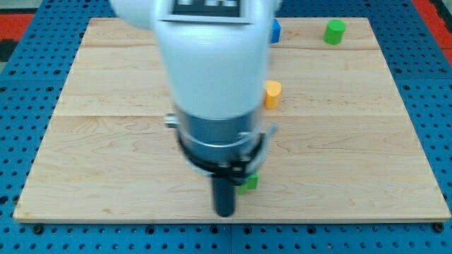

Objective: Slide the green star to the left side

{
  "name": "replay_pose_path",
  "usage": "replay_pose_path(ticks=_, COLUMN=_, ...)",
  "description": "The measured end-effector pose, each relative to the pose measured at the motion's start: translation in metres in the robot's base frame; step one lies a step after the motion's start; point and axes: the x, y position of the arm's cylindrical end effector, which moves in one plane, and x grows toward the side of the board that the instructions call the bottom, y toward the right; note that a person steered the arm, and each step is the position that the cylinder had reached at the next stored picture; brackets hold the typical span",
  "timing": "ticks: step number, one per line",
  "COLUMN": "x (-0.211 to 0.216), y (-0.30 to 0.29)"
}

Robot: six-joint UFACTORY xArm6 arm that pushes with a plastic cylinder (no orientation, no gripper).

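A small green block (248,183), likely the green star, peeks out just to the right of my rod near the view's bottom centre; most of it is hidden behind the arm, so its shape cannot be made out. My tip (224,212) rests on the wooden board (106,141), just left of and slightly below that green block, close to or touching it.
A green cylinder (335,31) stands at the view's top right. A blue block (275,31) is partly hidden behind the arm at the top. A yellow-orange block (272,94) sits right of the arm, mid-board. The arm's white body hides the board's top centre.
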Motion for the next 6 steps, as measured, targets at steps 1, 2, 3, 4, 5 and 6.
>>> replay_pose_path(ticks=1, x=-0.027, y=0.061)
replay_pose_path(ticks=2, x=-0.052, y=0.041)
replay_pose_path(ticks=3, x=-0.017, y=-0.027)
replay_pose_path(ticks=4, x=-0.026, y=-0.053)
replay_pose_path(ticks=5, x=-0.047, y=0.034)
replay_pose_path(ticks=6, x=-0.127, y=0.110)
